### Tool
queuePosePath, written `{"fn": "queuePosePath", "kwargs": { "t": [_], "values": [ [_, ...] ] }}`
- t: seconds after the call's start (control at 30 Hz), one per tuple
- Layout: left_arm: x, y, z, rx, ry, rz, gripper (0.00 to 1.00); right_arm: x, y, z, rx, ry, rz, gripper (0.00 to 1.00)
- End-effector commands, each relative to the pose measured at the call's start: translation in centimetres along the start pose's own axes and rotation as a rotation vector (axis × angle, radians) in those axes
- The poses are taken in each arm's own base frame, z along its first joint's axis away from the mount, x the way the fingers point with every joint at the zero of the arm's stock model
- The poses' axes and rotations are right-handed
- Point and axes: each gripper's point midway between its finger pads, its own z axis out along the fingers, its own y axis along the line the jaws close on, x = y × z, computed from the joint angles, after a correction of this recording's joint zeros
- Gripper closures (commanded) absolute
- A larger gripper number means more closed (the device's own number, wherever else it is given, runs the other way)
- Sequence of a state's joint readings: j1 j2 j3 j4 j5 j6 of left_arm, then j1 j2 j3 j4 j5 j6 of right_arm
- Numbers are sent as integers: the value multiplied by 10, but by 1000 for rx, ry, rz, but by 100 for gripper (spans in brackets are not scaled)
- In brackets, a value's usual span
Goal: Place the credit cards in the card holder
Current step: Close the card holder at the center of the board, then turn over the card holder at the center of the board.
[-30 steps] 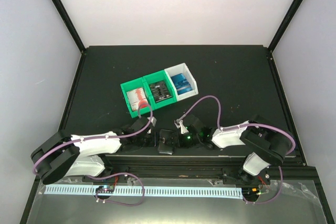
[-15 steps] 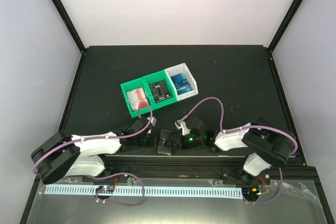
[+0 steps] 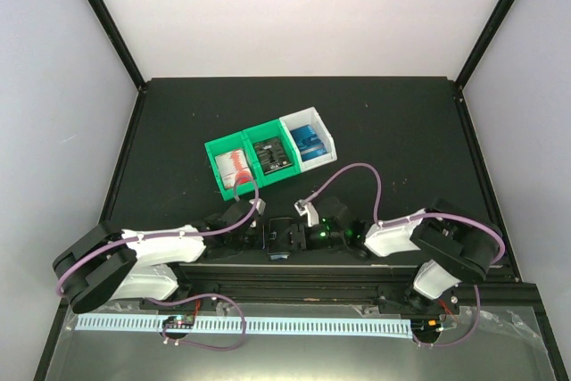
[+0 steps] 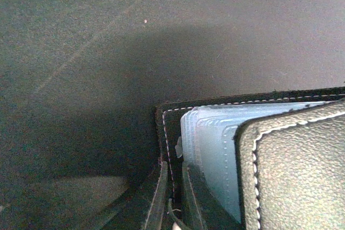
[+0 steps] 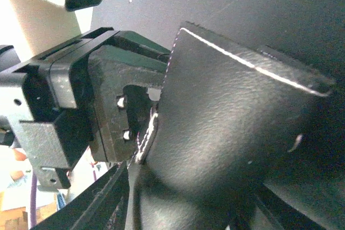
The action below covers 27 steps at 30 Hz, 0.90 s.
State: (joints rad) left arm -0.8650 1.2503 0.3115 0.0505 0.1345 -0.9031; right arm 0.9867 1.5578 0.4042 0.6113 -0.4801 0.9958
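The card holder point(image 3: 284, 241) sits between my two grippers near the front rail. In the left wrist view its black stitched cover point(image 4: 291, 176) is partly raised over pale blue slots point(image 4: 215, 133). My left gripper point(image 3: 265, 236) is shut on the holder's edge; the right wrist view shows it point(image 5: 108, 111) at the holder's point(image 5: 226, 122) stitched rim. My right gripper point(image 3: 302, 236) stands open around the cover flap. The credit cards lie in the bins: red-and-white point(image 3: 235, 164), black point(image 3: 270, 156) and blue point(image 3: 310, 141).
The joined green bins point(image 3: 214, 151) and white bin point(image 3: 326, 136) stand on the black mat behind the grippers. A black rail point(image 3: 294, 274) runs along the mat's front edge. Purple cables point(image 3: 357, 169) loop above the right arm.
My right gripper has moved left onto the card holder, which it now partly covers. My left gripper has kept its hold in place.
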Motion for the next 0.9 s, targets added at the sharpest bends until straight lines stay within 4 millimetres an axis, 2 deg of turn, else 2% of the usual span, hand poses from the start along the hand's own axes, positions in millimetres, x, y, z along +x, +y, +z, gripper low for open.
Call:
{"fn": "queuePosePath", "kwargs": {
  "t": [0.0, 0.2, 0.33, 0.43, 0.53, 0.57, 0.67, 0.87],
  "values": [
    [40, 52, 1, -181, 129, -32, 89, -10, 6, 8, 5, -19, -5, 53],
    [35, 52, -3, -190, 101, -27, 89, -12, -6, 7, 80, -23, 16, 70],
    [29, 49, -8, -192, 76, -21, 87, -13, -10, 5, 109, -29, 23, 85],
    [21, 50, -16, -215, 46, -18, 80, -16, -11, -1, 141, -40, 15, 95],
    [8, 52, -29, -257, -18, -16, 64, -20, -12, -12, 213, -45, -14, 99],
    [4, 51, -34, -264, -42, -16, 59, -22, -12, -18, 247, -46, -40, 99],
    [-11, 46, -49, -264, -112, -13, 50, -21, -27, -44, 432, -24, -80, 99],
    [-40, 25, -77, -201, -247, 3, 42, -34, -53, -119, 887, -27, -142, 99]
  ]
}}
